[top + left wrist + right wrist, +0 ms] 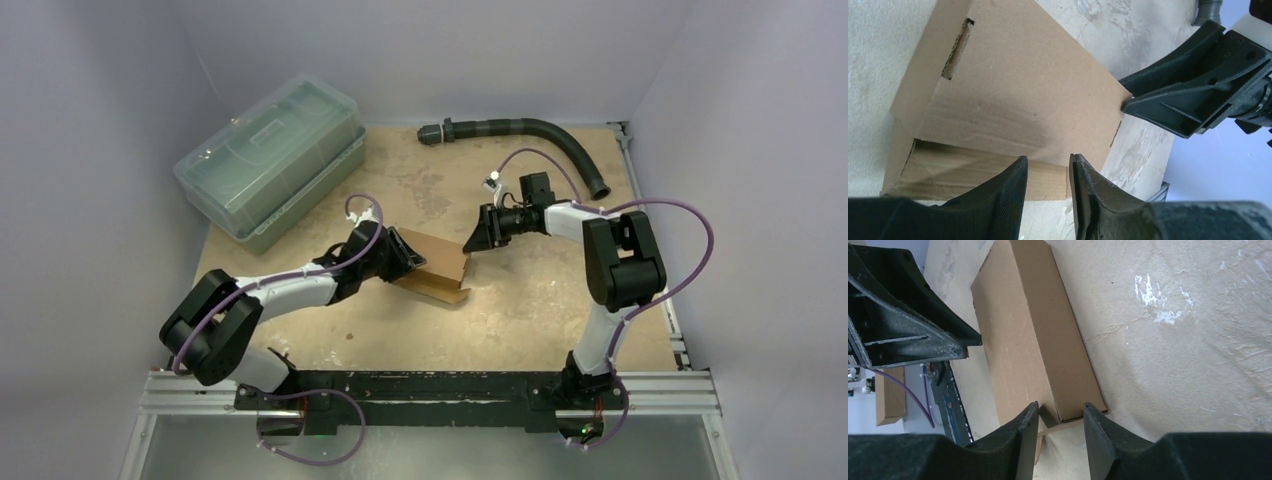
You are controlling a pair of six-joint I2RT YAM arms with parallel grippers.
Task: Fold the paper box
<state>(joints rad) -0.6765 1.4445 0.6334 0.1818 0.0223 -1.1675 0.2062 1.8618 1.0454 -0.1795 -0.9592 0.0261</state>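
The paper box (432,265), plain brown cardboard partly folded into a carton, lies mid-table between both grippers. My left gripper (408,258) is at its left end. In the left wrist view its jaws (1048,162) are open, with the box's (1018,90) lower flap showing in the gap. My right gripper (478,238) is at the box's right end and also shows in the left wrist view (1193,95), its tip touching the box's corner. In the right wrist view its jaws (1061,409) are open, straddling the near end of the box (1033,335). The left gripper (903,325) shows beyond.
A large clear greenish lidded plastic bin (272,160) stands at the back left. A black corrugated hose (530,135) curves along the back right. A metal rail (430,390) runs along the near edge. Walls close three sides.
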